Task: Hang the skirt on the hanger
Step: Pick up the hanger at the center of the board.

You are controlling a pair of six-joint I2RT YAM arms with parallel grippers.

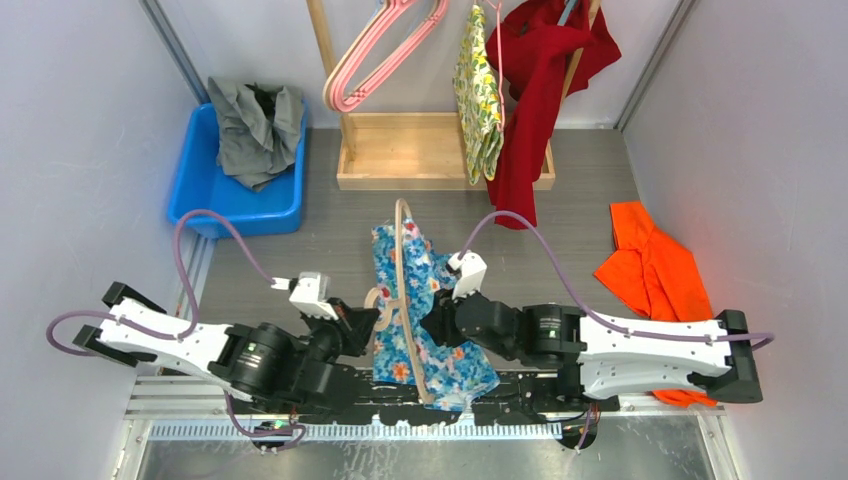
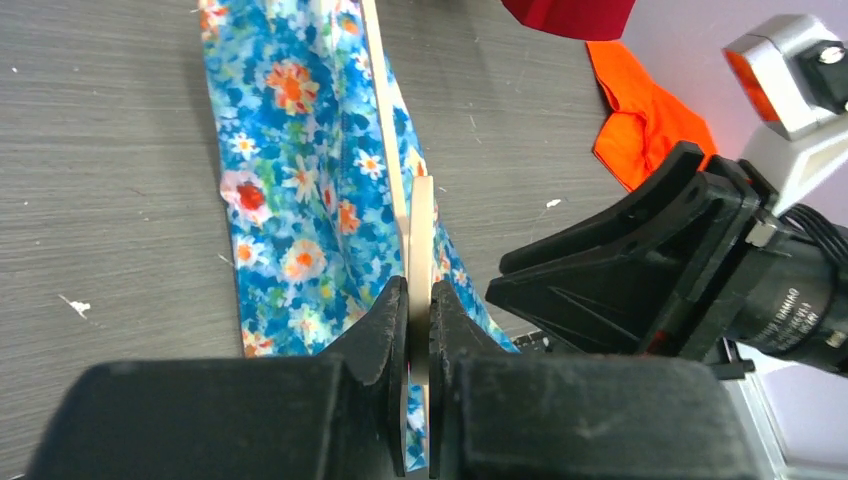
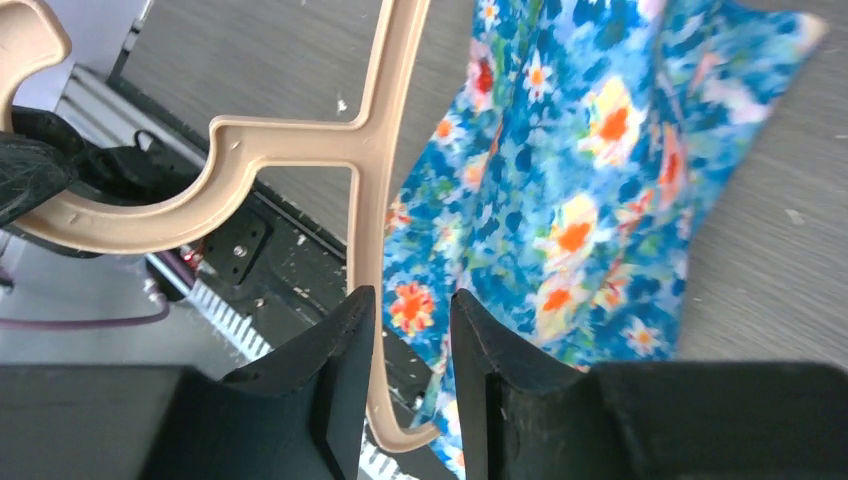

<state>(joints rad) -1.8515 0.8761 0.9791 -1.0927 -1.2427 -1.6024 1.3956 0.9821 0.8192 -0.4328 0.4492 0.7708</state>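
Observation:
The blue floral skirt [image 1: 445,365] lies mid-table, between the two arms. A beige hanger [image 1: 402,250] runs along the skirt's left side, with its hook pointing left. My left gripper [image 1: 368,322] is shut on the outer bend of the hanger's hook, with the skirt [image 2: 290,200] just beyond the fingers. My right gripper [image 1: 437,322] is open. One hanger arm [image 3: 290,142] passes beyond its fingertips [image 3: 412,310], and the skirt [image 3: 580,180] lies behind. I cannot tell whether the hanger goes inside the skirt.
A blue bin [image 1: 215,195] with grey clothes sits at the back left. A wooden rack base [image 1: 400,150] stands behind, with pink hangers [image 1: 385,50], a yellow floral garment [image 1: 478,95] and a red garment [image 1: 535,90] hanging. An orange garment [image 1: 655,265] lies at the right.

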